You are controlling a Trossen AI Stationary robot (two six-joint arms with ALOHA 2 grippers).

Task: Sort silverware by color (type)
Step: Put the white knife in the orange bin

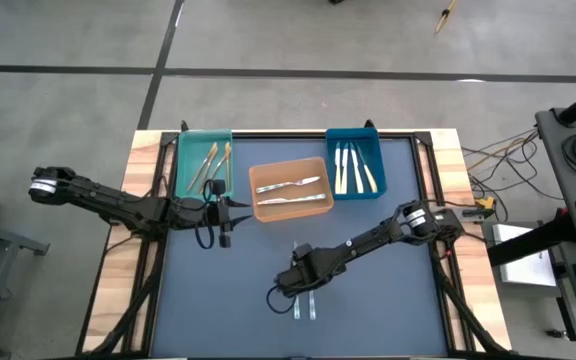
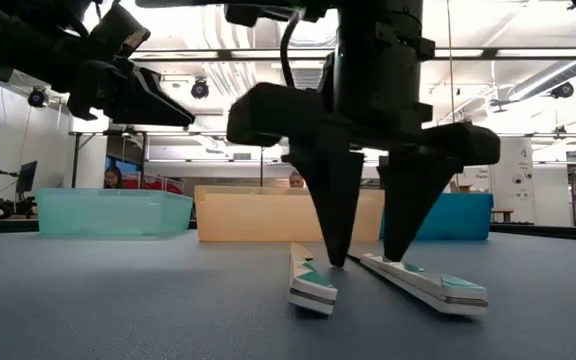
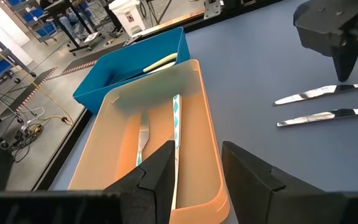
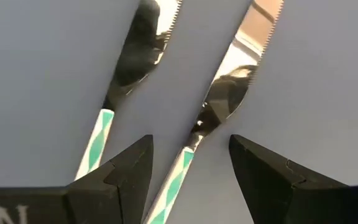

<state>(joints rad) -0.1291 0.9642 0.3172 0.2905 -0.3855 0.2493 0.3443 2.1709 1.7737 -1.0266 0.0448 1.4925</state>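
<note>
At six o'clock on the surface [image 1: 368, 250], the right claw [image 4: 190, 163] is held spread astride one of two teal-handled knives [image 4: 213, 115]; the left claw [image 3: 194, 171] is parted, empty, beside the orange bin [image 3: 120, 180].

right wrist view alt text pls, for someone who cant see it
The open right gripper hangs over a dark table, its fingers straddling the handle of one knife. A second knife lies alongside; both have serrated silver blades and teal-and-white patterned handles.
</note>
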